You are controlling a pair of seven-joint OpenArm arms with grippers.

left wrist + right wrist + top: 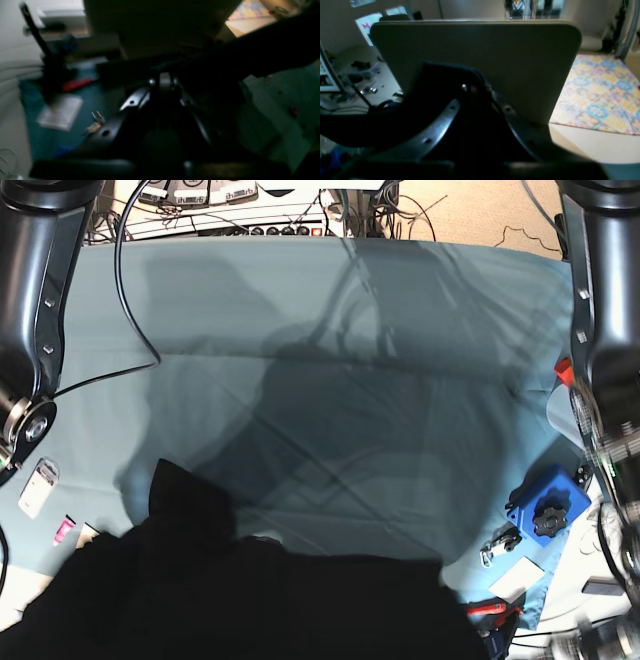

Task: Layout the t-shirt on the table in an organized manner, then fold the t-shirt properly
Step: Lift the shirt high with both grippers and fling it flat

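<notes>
The black t-shirt fills the bottom of the base view, lifted close to the camera above the teal table; its print is hidden. Both grippers are out of frame in that view. In the blurred left wrist view, my left gripper has its jaws together on black cloth that stretches away to the upper right. In the right wrist view, my right gripper is shut on the t-shirt, which hangs off to the left.
A blue block with a black knob, a red-handled tool and a white card lie at the table's right edge. A black cable crosses the far left. A beige panel and a patterned rug lie beyond.
</notes>
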